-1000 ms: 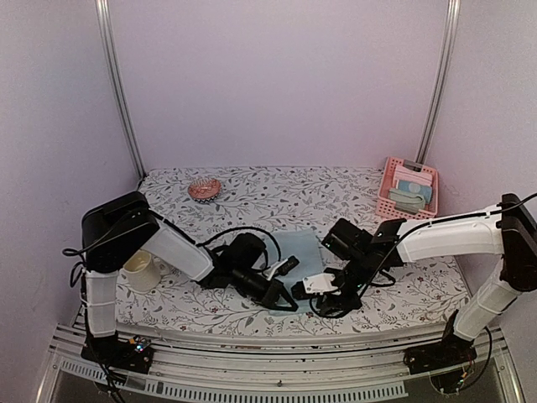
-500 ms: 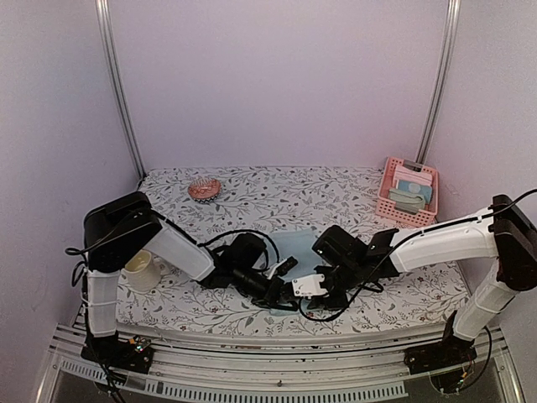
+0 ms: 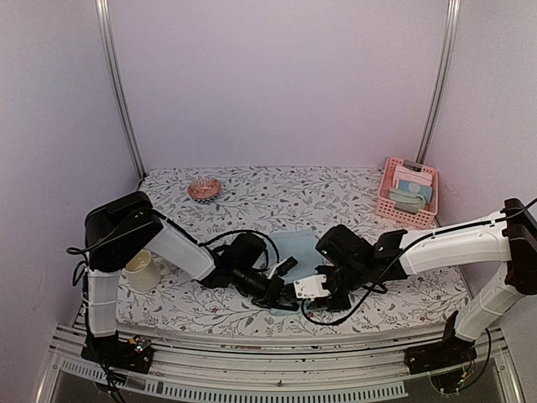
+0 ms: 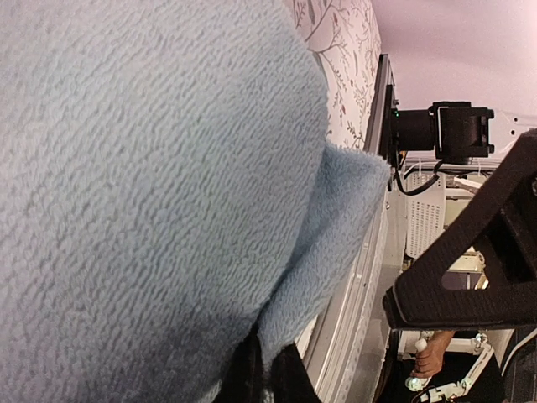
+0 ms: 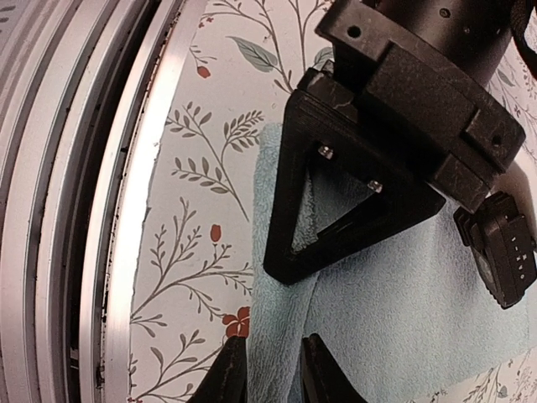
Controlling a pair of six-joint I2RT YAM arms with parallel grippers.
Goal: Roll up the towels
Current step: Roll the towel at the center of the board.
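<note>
**Step in hand (my reading):** starting the roll on the blue towel. It lies on the desk, well to the left of the pink basket and nearer the arm bases than the basket. A fold of its near edge is gathered up.

**Left gripper**: clenched on that fold. Cloth fills the wrist view and runs down into the closed fingers.

**Right gripper**: jaws partly apart, one finger on either side of the towel's near edge, close to the left gripper. Cloth sits in the gap. I cannot tell whether it is pinched or only straddled.

**Next move (judgement):**
- Make the right grip firm.
- Turn the fold over with both grippers together, away from the bases.
- Risk: an uneven pull would skew the roll.

Folded cloths sit in the basket, too small to identify.
</note>
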